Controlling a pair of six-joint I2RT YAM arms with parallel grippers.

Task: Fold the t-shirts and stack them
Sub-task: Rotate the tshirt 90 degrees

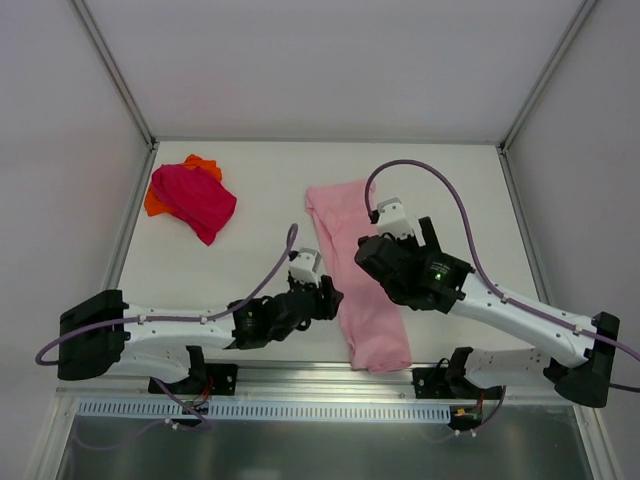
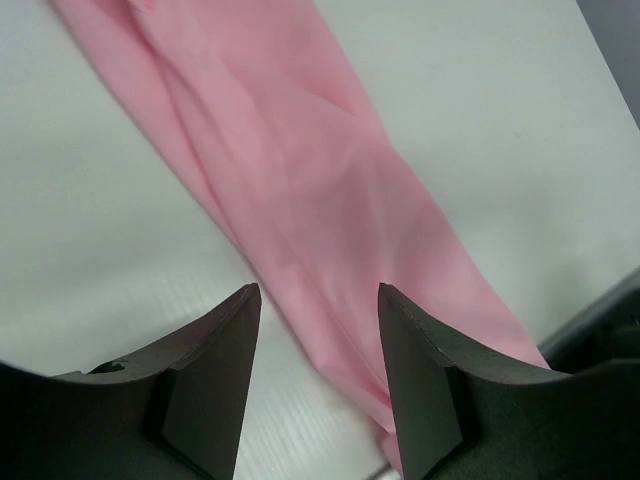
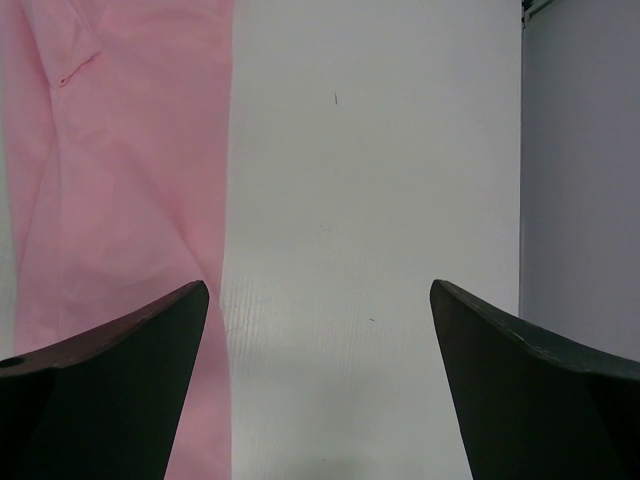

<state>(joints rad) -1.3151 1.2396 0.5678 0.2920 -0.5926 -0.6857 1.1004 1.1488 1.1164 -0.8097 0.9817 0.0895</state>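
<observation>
The light pink t-shirt (image 1: 352,268) lies folded into a long narrow strip down the middle of the table. It also shows in the left wrist view (image 2: 330,200) and the right wrist view (image 3: 120,180). The magenta t-shirt (image 1: 197,199) lies crumpled at the far left on top of the orange t-shirt (image 1: 154,203). My left gripper (image 1: 330,298) (image 2: 320,300) is open and empty, low at the strip's left edge near its near end. My right gripper (image 1: 405,238) (image 3: 318,290) is open and empty, over bare table just right of the strip.
The white table (image 1: 260,220) is walled in by white panels on the left, back and right. Its metal near edge (image 1: 320,375) runs just below the strip's near end. The right wall (image 3: 580,170) shows in the right wrist view.
</observation>
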